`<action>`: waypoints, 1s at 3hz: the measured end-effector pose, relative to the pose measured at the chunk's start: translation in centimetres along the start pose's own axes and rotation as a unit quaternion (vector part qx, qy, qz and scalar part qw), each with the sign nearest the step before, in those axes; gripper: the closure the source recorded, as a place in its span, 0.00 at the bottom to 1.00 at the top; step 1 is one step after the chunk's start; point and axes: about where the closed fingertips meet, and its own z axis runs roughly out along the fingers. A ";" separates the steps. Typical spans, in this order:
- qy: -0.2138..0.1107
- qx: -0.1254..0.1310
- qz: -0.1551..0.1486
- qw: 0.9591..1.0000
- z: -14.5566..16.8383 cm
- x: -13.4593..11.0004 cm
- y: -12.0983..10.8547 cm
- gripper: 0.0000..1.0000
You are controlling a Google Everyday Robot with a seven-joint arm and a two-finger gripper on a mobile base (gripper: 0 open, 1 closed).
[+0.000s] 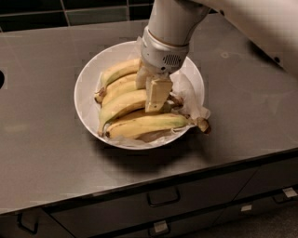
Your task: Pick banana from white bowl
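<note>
You've got a grey metal-look counter (51, 153), dull sheen, running w/ a row of dark tiles (93, 14) along the back. Drawers (163, 197) w/ dark pull handles sit under the front edge. At the far left edge there's a dark round spot (1, 79), cut off by the frame, so can't say what it is.

The white bowl (86, 100) sits mid-counter, wide and shallow, lined w/ crinkled white paper (188, 100) that pokes over the right rim. Bananas lie side by side in it. The banana (122, 106) you want is the thick one, 2nd from the front, w/ its greenish tapered end down at the lower left near the rim. The front banana (149, 124) lies just beside it, and its brown stem stub hangs over the rim at right.

The white arm (174, 21) comes in from the top right, partly out of frame, and covers the back-right of the bowl plus the upper ends of the rear bananas.

The hand (146, 98) is down inside the bowl, right over the banana's upper right end, which it hides. It's partly open, can't tell whether it has hold of anything.
</note>
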 end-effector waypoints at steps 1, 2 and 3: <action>0.000 -0.004 0.000 1.000 0.4 0.0 0.0 0.46; 0.000 -0.005 -0.001 1.000 0.3 -0.1 -0.1 0.46; 0.000 -0.005 -0.001 1.000 0.3 -0.1 -0.1 0.63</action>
